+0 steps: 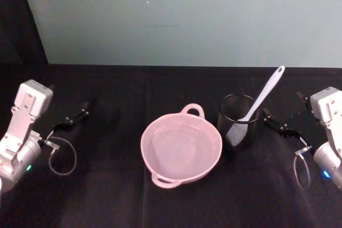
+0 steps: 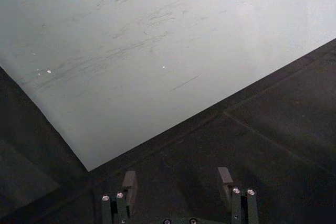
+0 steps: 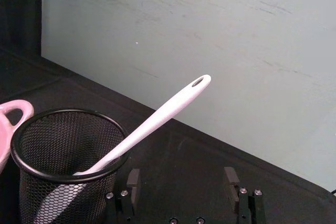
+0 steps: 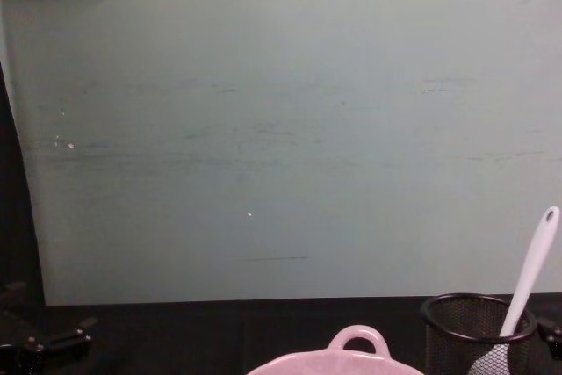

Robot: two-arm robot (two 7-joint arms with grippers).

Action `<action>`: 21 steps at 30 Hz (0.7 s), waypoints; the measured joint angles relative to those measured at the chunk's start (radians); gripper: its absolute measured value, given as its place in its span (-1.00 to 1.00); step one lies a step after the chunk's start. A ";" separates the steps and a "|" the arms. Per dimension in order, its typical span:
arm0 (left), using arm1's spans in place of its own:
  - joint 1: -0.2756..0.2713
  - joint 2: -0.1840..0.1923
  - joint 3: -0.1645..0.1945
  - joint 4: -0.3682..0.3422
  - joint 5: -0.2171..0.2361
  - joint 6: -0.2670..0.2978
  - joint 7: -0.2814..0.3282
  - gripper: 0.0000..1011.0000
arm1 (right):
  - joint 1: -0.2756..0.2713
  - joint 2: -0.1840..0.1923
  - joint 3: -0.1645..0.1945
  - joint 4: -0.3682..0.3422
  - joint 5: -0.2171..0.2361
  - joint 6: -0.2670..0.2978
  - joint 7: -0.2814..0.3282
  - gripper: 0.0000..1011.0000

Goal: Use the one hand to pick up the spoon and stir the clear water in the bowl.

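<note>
Both arms sit low at the sides, left gripper [image 1: 81, 112] and right gripper [image 1: 269, 117] with jaws apart.

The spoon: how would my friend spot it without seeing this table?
On the black table, find the pink bowl. Between it and the right gripper stands a black wire-mesh cup. The spoon leans out of it: long, slim and white, unlike its round neighbours.
</note>
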 joint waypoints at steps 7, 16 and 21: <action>0.000 0.000 0.000 0.000 0.000 0.000 0.000 0.99 | 0.000 0.000 0.000 0.000 0.000 0.000 0.000 0.98; 0.000 0.000 0.000 0.000 0.000 0.000 0.000 0.99 | -0.053 0.012 0.048 -0.056 0.021 0.016 0.013 0.98; 0.000 0.000 0.000 0.000 0.000 0.000 0.000 0.99 | -0.118 0.023 0.100 -0.121 0.075 0.016 0.025 0.98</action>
